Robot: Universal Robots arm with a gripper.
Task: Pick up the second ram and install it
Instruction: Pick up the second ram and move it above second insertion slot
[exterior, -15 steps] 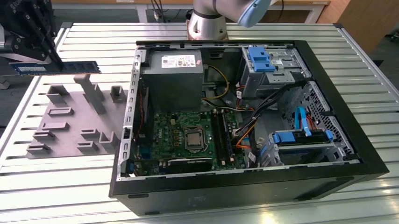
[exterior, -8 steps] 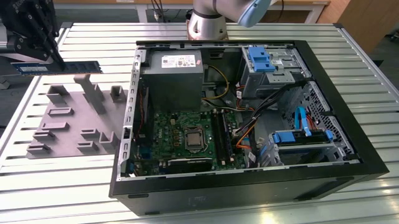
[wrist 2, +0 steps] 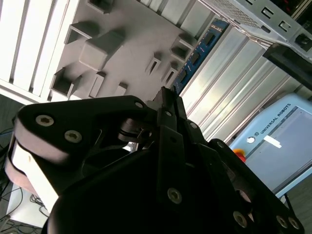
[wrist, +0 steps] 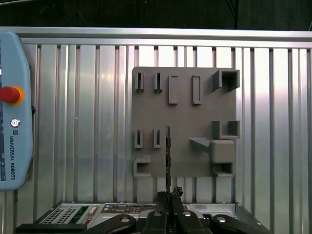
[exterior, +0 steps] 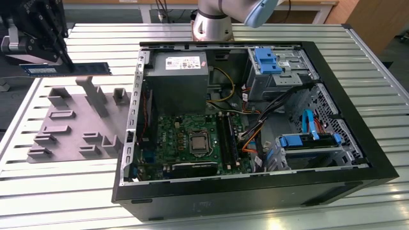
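The second ram [exterior: 70, 68], a thin blue-green board with dark chips, hangs level in the air above the far end of the grey moulded fixture [exterior: 70, 125], at the exterior view's left. My gripper [exterior: 46, 62] is shut on the middle of it. In the second wrist view the stick [wrist 2: 197, 54] runs out from the black fingertips [wrist 2: 168, 97]. In the first wrist view the ram [wrist: 168, 156] is seen edge-on, over the fixture [wrist: 185, 117], leaving the gripper [wrist: 169, 196]. The black slot rails [exterior: 227, 139] lie on the motherboard inside the open case.
The open computer case [exterior: 255, 194] lies on its side on the slatted metal table [exterior: 70, 191], with a power supply [exterior: 179, 79] and drive bays [exterior: 275, 67] inside. The arm's base [exterior: 214, 24] stands behind it. A teach pendant [wrist: 14, 107] rests beside the fixture.
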